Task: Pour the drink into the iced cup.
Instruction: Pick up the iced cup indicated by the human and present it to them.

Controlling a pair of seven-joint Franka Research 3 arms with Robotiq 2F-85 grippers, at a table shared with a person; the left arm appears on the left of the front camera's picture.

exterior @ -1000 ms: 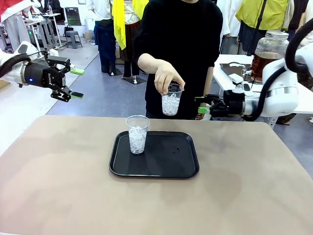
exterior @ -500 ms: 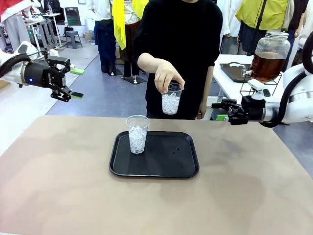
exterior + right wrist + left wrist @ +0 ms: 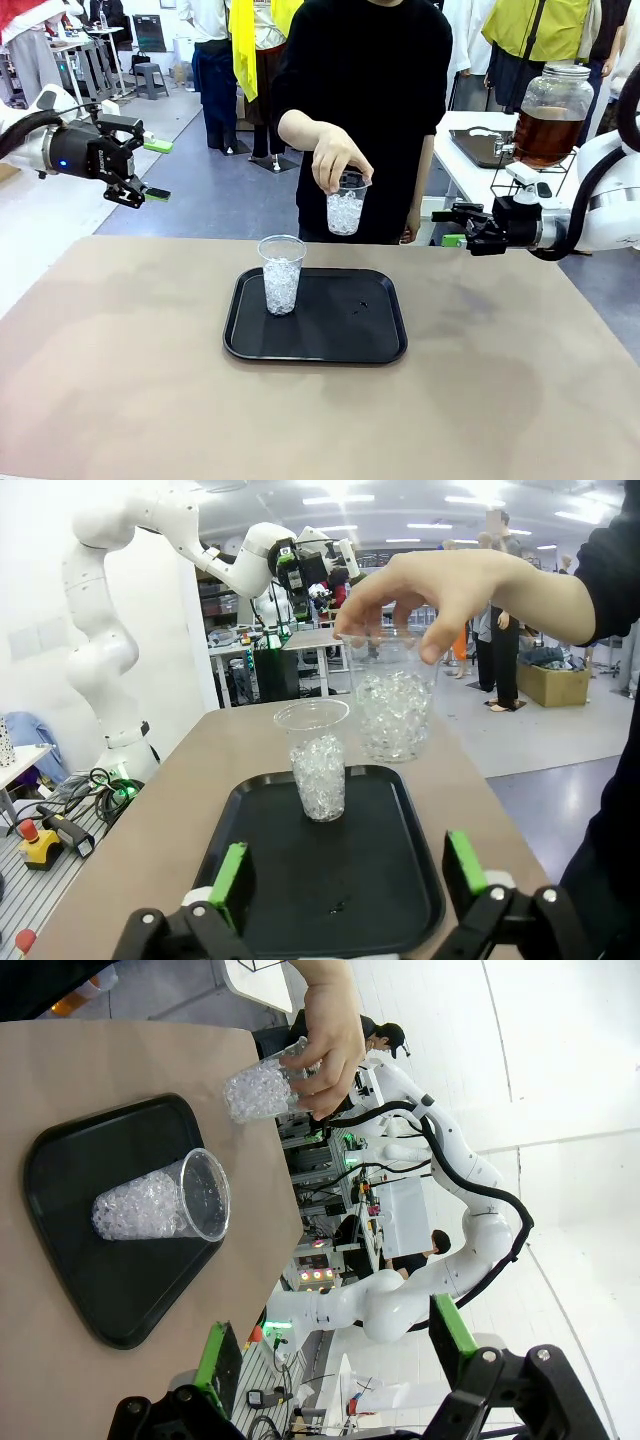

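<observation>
Amber drink (image 3: 545, 135) in glass dispenser jar (image 3: 556, 90), above and behind right gripper (image 3: 446, 225), spread wide, empty. Left gripper (image 3: 158, 170) likewise agape, gripping nothing, well apart from iced cup (image 3: 281, 275) on black tray (image 3: 330, 348). Second iced cup (image 3: 345, 212) in person's hand (image 3: 335, 160), ahead of right gripper.

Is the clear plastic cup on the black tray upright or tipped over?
Upright. The clear plastic cup stands on its base on the black tray, rim up, ice inside.
</observation>
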